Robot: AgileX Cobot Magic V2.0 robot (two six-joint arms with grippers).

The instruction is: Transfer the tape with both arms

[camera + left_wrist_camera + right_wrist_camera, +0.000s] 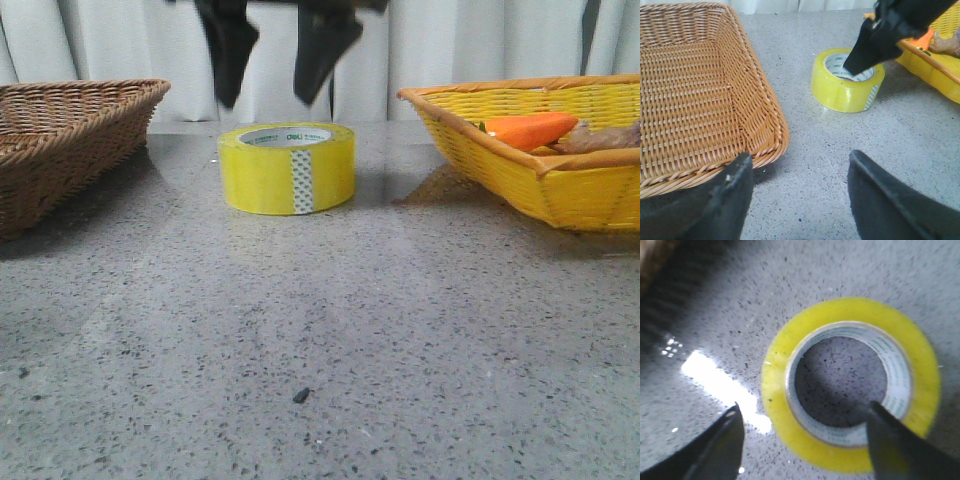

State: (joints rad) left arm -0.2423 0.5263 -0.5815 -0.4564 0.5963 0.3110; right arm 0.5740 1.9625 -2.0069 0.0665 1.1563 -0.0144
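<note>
Grey speckled counter, white curtain behind. Tape lies flat at centre, between the brown wicker basket and the yellow basket; not yet lifted. Right pincer hangs spread directly above the roll, touching nothing. Left pincer is spread and empty near the brown basket. Judgement: pickup, handover and placement all remain.

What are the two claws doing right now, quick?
Left claw: open, holding nothing, near the brown basket.
Right claw: open, empty, above the tape.
</note>
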